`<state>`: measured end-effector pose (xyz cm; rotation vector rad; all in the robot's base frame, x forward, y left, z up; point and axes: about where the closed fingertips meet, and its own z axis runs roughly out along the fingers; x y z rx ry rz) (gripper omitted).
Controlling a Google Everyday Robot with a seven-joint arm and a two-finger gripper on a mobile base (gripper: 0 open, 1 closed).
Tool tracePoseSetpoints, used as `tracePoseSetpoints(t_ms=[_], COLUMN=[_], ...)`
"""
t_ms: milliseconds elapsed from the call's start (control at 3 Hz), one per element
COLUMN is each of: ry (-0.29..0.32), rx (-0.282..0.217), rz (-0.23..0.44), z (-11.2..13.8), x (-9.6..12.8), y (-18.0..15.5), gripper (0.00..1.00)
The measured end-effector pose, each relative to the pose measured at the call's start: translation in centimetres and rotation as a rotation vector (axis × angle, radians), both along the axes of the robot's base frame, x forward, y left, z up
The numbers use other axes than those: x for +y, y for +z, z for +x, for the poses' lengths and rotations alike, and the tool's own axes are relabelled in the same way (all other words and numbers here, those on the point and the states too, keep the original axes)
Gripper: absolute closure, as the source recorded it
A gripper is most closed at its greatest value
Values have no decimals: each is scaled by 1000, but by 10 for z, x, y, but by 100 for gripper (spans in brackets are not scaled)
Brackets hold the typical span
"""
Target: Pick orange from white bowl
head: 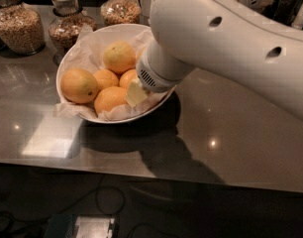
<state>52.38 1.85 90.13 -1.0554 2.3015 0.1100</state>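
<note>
The large white bowl (72,58), lined with crumpled white paper, stands on the dark counter at the left. It holds several oranges: one at the left (78,85), one at the back (119,56), one at the front (110,99) and smaller ones in between. My gripper (135,93) reaches down into the bowl's right side, its pale tip resting among the oranges next to the front one. My big white arm (226,38) covers the bowl's right rim and any fruit beneath it.
Three glass jars of grains and nuts (20,26) (67,21) (121,6) stand behind the bowl. The glossy counter (230,143) stretches right and forward to its front edge, with dark floor and cables below.
</note>
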Motion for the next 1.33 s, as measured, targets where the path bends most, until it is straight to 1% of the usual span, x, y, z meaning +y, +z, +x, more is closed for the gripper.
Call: tracePoseSetpoints(t_ms=[333,667,1000,1333], ry=[2,37,99,143], rx=[0,-2,18,19], rz=[2,0,-14,-21], z=[0,-2,-3,-4], x=[1,12,30,41], y=[2,33,68,93], gripper=[65,60,42,51])
